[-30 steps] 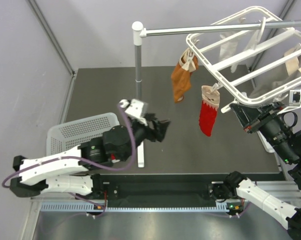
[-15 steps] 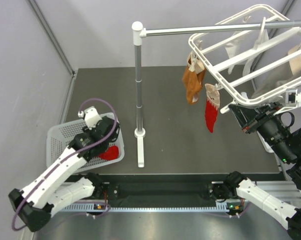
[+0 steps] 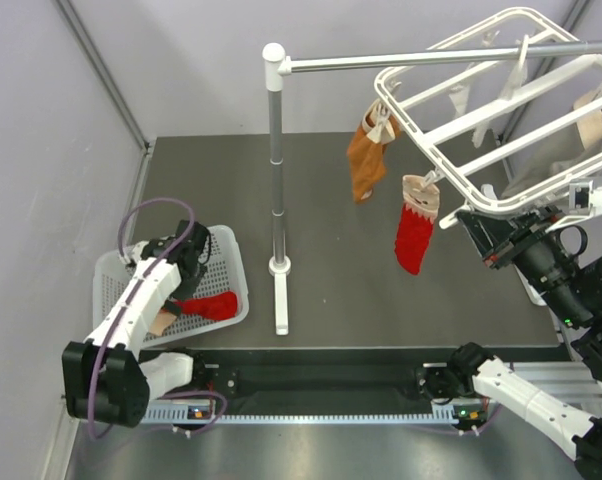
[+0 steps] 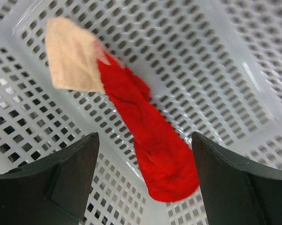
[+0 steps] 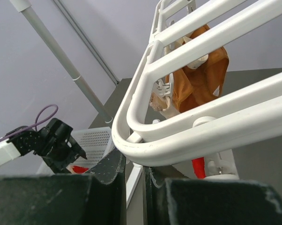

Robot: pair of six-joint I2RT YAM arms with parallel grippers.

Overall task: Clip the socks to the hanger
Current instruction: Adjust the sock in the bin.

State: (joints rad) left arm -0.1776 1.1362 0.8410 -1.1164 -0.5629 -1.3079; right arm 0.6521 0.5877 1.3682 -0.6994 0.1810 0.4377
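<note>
Left tool [image 4: 143,140] stood wide open; limp red fabric sock with beige cuff [image 4: 131,117] lay directly beneath it in white perforated basket [image 4: 216,61]. Light, floppy: pinch near cuff. Right tool [image 5: 134,176] gripped white plastic hanger [image 5: 202,136] rim.

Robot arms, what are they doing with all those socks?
They are clipping socks onto a hanger. The right gripper has its jaws shut on the hanger's edge, holding it. An orange sock and a red sock already hang from its clips. The left gripper hovers in the basket with jaws open, right over a second red sock lying there, not yet picked up.
</note>
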